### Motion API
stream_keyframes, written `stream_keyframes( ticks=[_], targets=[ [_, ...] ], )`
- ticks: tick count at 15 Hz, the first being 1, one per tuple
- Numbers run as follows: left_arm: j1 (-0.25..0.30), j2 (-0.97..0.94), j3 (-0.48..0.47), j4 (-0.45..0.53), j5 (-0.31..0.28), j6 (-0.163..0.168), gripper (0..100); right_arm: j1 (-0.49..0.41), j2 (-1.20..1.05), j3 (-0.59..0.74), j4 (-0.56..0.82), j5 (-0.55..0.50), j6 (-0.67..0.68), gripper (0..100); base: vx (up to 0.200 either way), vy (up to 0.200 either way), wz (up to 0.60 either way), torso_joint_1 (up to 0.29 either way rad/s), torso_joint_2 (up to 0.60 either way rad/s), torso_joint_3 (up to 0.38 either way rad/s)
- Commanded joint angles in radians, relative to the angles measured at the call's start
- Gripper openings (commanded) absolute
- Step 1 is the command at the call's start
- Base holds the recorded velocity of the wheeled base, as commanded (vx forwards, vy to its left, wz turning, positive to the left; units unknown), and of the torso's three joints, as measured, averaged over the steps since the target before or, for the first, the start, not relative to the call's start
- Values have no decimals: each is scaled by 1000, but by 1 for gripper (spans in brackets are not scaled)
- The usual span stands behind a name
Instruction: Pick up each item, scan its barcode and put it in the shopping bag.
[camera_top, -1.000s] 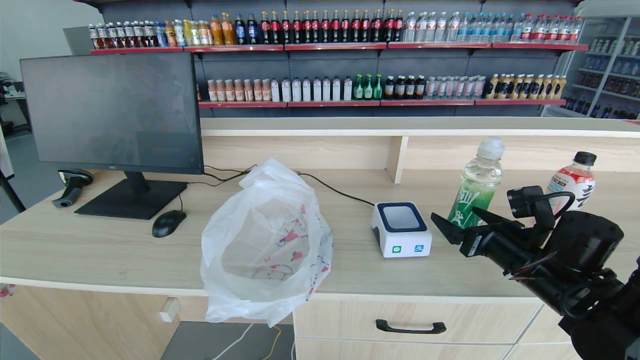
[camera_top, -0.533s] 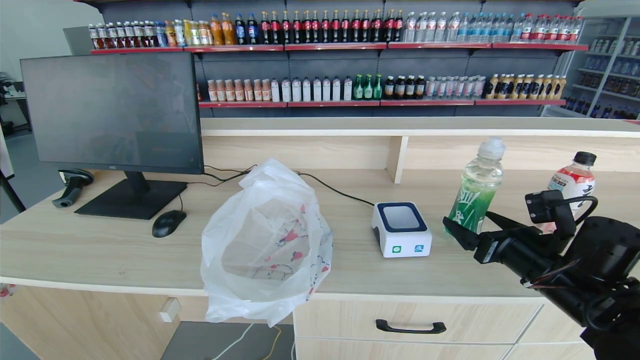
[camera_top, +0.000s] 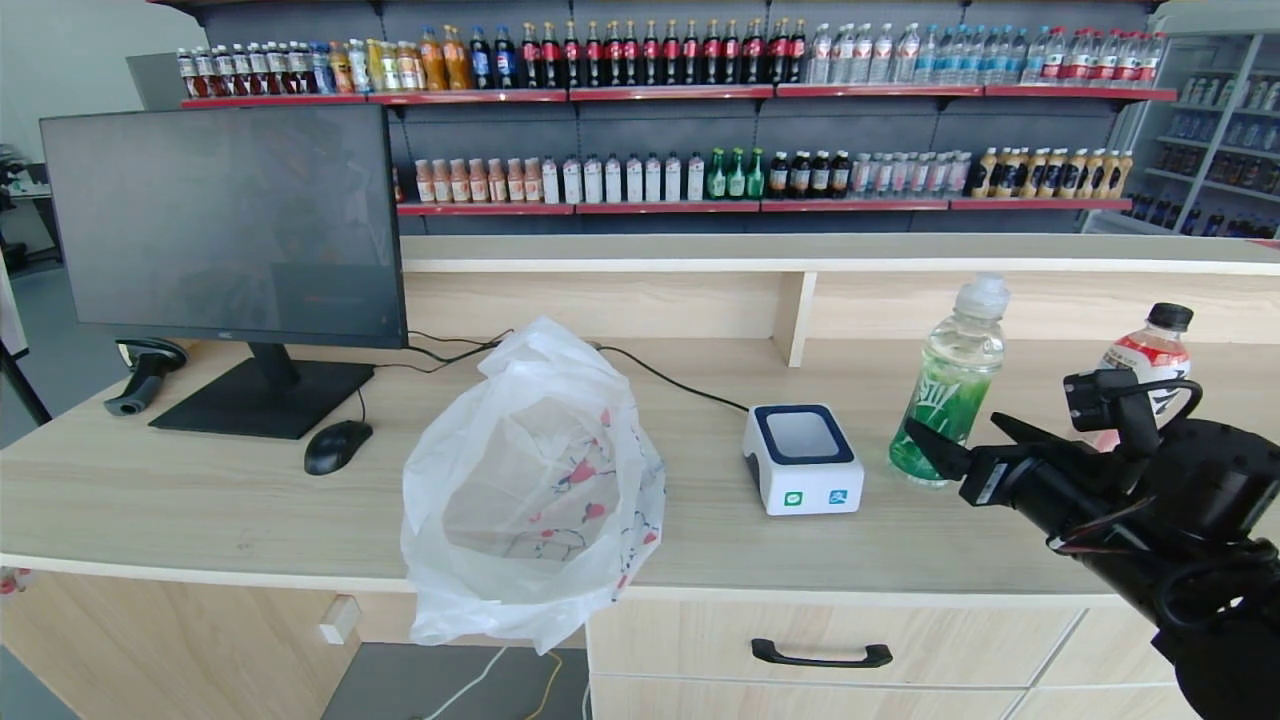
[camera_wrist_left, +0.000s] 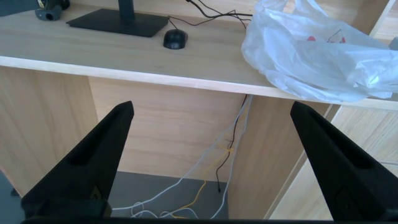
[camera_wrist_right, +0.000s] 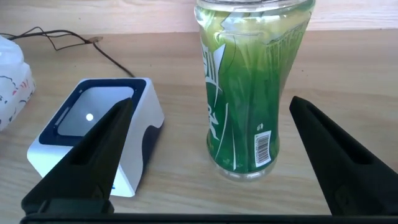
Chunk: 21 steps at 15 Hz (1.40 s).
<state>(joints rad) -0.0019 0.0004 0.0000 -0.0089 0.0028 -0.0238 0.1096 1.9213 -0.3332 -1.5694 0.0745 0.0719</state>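
Head view: two bottles stand toward the worktop's (camera_top: 200, 500) right end, one green bottle (camera_top: 950, 385) and one red-labelled bottle (camera_top: 1148, 365). One scanner (camera_top: 802, 458) sits mid-worktop, and one shopping bag (camera_top: 535, 490) overhangs the front edge.

Left wrist view: left gripper (camera_wrist_left: 211, 106) spread wide, below the front edge.

Right wrist view: right gripper (camera_wrist_right: 211, 102) spread, the green bottle upright between its fingers, apart from both.

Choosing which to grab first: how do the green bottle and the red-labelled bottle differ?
The green bottle looks taller, with a pale cap; the red-labelled bottle has a black cap. The green bottle stands beside the scanner; the red-labelled bottle is farther right, partly behind the right arm. The green bottle's label is green; the red-labelled bottle's is red and white. Both stand upright on the counter.
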Motion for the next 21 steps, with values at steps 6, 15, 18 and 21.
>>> stream_keyframes(
  ticks=[6,15,18,21],
  targets=[
    [0,0,0,0,0,-1,100,7,41,-41,-1,1,-1,100,0,0,0,0,0,0],
    [0,0,0,0,0,-1,100,22,39,-44,-1,1,-3,100,0,0,0,0,0,0],
    [0,0,0,0,0,-1,100,45,33,-38,-1,1,-3,100,0,0,0,0,0,0],
    [0,0,0,0,0,-1,100,71,25,-33,-1,1,-3,100,0,0,0,0,0,0]
  ],
)
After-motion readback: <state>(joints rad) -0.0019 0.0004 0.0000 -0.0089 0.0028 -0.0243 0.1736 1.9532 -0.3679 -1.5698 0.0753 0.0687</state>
